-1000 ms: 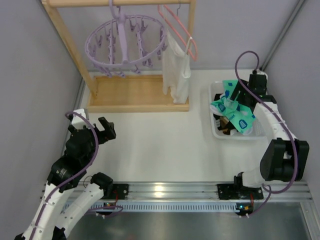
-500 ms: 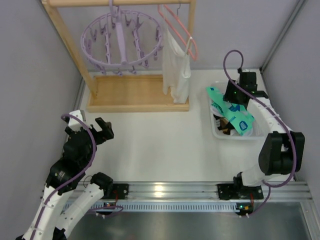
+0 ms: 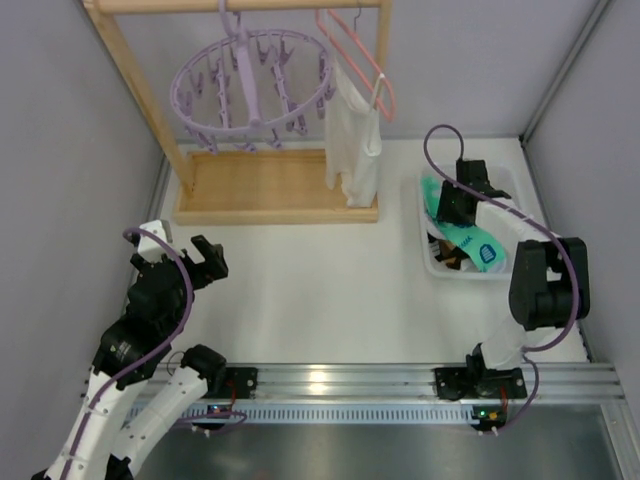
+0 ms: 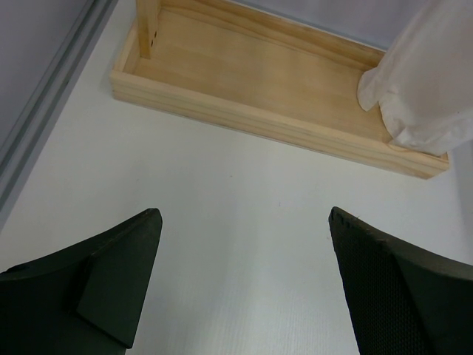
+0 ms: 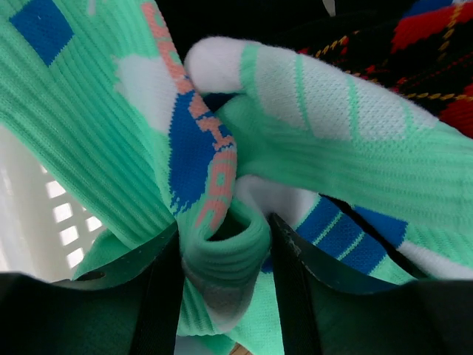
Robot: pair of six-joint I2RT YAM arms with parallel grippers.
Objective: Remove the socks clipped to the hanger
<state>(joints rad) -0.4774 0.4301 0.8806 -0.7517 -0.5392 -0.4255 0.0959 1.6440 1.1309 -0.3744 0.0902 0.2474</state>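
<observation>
The lavender round hanger (image 3: 250,85) hangs from the wooden rail with its clips showing no socks. The socks (image 3: 472,242) lie heaped in a white basket (image 3: 425,262) at the right. My right gripper (image 3: 450,207) is down in that basket. In the right wrist view it (image 5: 224,244) is shut on a rolled fold of a mint sock (image 5: 310,126) with blue and white marks. A black sock with red diamonds (image 5: 417,41) lies behind it. My left gripper (image 3: 207,260) hovers over the table at the left, open (image 4: 244,222) and holding nothing.
A wooden rack base (image 3: 270,185) stands at the back. A white garment (image 3: 352,140) hangs from a pink wire hanger (image 3: 360,55) beside the lavender one. The left wrist view shows the rack base (image 4: 259,96) and the garment's hem (image 4: 425,81). Grey walls close both sides.
My right gripper has moved left and down into the basket and its jaws have narrowed onto the mint sock. The lavender hanger is swinging. The left arm has hardly moved.
</observation>
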